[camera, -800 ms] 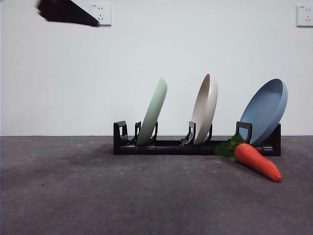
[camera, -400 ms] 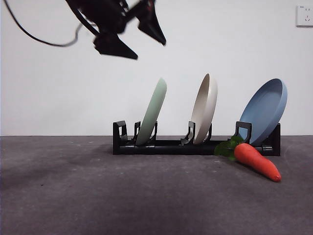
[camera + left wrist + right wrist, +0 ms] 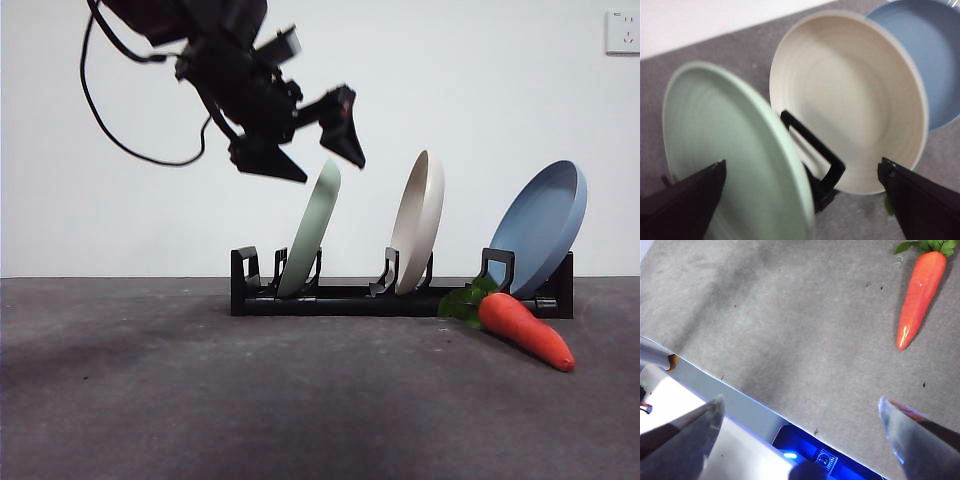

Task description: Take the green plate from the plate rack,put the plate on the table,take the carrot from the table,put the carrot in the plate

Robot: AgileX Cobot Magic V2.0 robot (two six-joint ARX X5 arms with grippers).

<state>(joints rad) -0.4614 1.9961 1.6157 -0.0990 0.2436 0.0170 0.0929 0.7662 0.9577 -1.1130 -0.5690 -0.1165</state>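
White wall is backing the dark grey tabletop [image 3: 150, 400]. Left claw [image 3: 322, 150] is hovering released, jaws spread wide, just above the top rim of the green plate [image 3: 312, 230]. That plate is leaning in the left slot of the plate rack [image 3: 350, 298]. Cream plate [image 3: 420, 220] is occupying the middle slot, blue plate [image 3: 545, 225] the right end. Carrot [image 3: 525, 330] is lying on the tabletop, just in front of the rack's right end. Right claw [image 3: 800, 415] is waiting released over bare tabletop.

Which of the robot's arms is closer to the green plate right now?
The left. The left gripper hangs open just above the green plate in the plate rack; the right gripper waits away over the table.
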